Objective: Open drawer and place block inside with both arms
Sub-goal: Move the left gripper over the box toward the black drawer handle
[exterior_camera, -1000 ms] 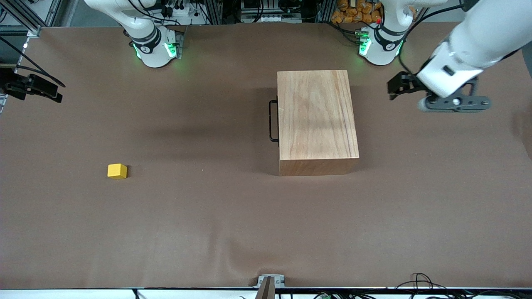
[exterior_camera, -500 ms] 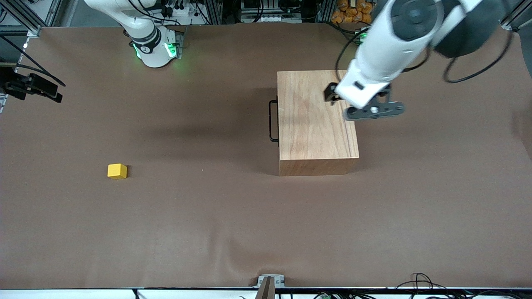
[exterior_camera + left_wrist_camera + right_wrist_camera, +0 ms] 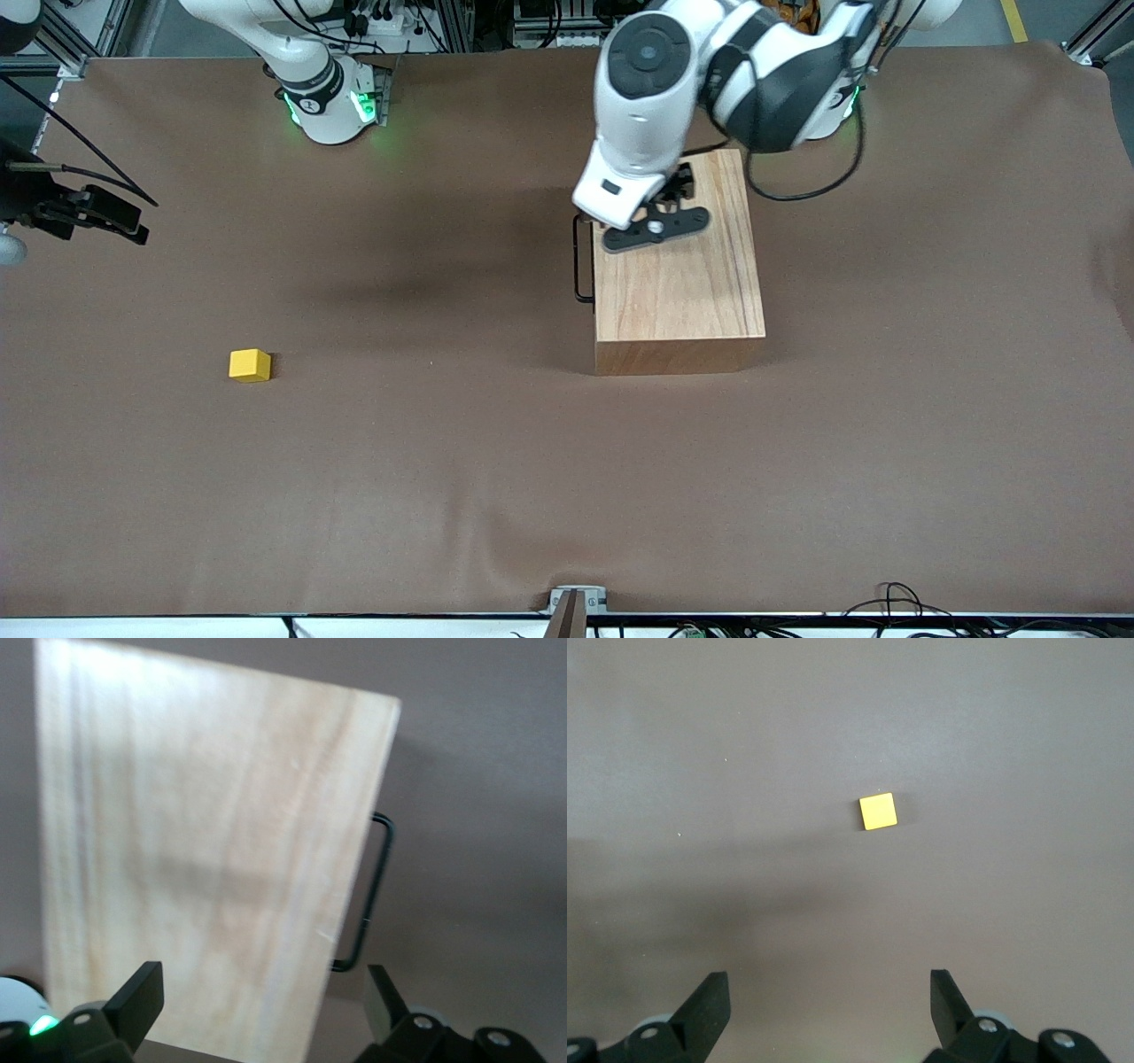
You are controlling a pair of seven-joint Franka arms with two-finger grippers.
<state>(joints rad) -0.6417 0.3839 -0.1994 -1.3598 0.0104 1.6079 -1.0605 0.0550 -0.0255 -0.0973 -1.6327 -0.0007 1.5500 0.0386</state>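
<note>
**Front view:** The left arm has swung in from its own end of the counter (image 3: 443, 496). The left tool (image 3: 675, 190) now hangs over the box (image 3: 682, 283), above the top's edge on the handle (image 3: 580, 257) side. That looks like the approach to pulling the drawer, which is shut, with only its handle standing out of the box toward the right arm's end. The tool must yet clear that edge and come down to the handle. The right tool (image 3: 93, 215) has shifted only slightly and waits at the counter's edge at the right arm's end. The block (image 3: 250, 364) has not moved. It lies on the counter well apart from the box, nearer the camera and toward the right arm's end.

**Left wrist view:** The left tool (image 3: 261, 1001) has its fingers (image 3: 135, 994) wide apart and empty. The box (image 3: 204, 868) fills the space below them, and the handle (image 3: 368, 904) is off to one side, untouched.

**Right wrist view:** The right tool (image 3: 828, 1005) is also spread and empty. The block (image 3: 878, 811) sits on bare counter well below and ahead of it.
</note>
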